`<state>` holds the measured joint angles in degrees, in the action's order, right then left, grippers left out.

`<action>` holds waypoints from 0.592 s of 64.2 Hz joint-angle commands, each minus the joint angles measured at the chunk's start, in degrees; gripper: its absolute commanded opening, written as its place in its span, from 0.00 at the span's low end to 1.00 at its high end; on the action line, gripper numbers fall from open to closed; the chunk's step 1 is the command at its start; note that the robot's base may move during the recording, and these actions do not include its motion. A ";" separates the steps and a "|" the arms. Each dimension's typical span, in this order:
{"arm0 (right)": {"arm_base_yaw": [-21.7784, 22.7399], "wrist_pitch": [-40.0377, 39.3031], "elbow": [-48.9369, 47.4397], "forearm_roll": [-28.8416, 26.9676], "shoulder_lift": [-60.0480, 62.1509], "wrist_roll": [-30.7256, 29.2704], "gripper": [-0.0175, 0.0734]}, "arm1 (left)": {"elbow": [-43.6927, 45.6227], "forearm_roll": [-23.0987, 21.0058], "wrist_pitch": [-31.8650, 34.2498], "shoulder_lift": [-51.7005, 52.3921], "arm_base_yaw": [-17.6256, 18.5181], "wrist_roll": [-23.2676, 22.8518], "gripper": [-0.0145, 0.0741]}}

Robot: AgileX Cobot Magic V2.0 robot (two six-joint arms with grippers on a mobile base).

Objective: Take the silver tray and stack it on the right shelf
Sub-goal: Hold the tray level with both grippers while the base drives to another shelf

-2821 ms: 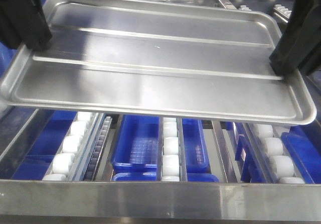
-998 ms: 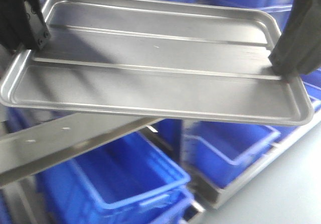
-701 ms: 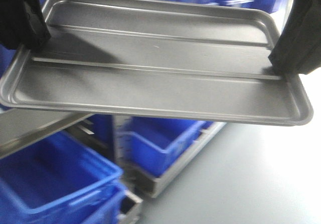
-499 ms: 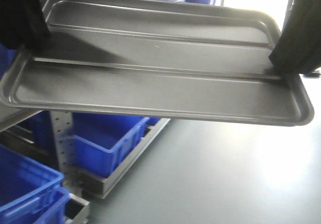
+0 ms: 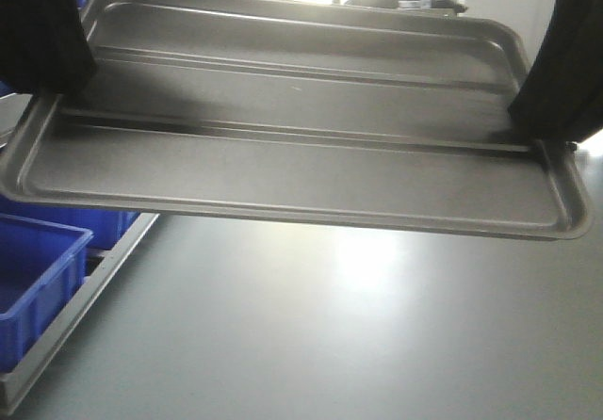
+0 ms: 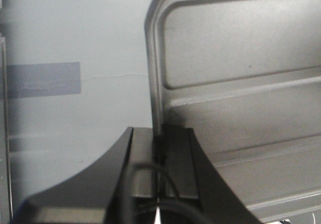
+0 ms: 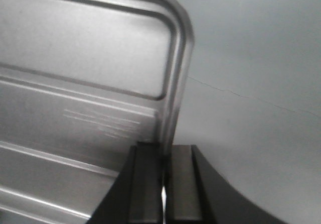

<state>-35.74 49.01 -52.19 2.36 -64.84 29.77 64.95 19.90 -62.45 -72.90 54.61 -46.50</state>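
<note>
We hold the silver tray (image 5: 301, 156) in the air, roughly level, above the grey floor (image 5: 377, 326). Our left gripper (image 6: 159, 138) pinches its rim at 9 o'clock and our right gripper (image 7: 164, 151) pinches it at 3 o'clock, both narrowed onto the thin edge. A blue bin (image 5: 33, 279) sits lower, at 8 o'clock.

silver tray (image 5: 292, 156), ridged, level, held aloft

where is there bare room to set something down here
Bare grey floor spreads below the tray, right of the rail. Crowded: blue bin lower left; left gripper and right gripper clamp the tray's ends.
</note>
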 commanded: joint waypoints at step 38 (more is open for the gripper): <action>0.09 -3.39 -1.81 1.81 1.53 -1.08 0.25 | 1.32 1.85 -0.74 1.56 0.59 1.87 0.06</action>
<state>-35.74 49.01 -52.19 2.36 -64.84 29.77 64.95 19.90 -62.56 -72.90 54.61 -46.50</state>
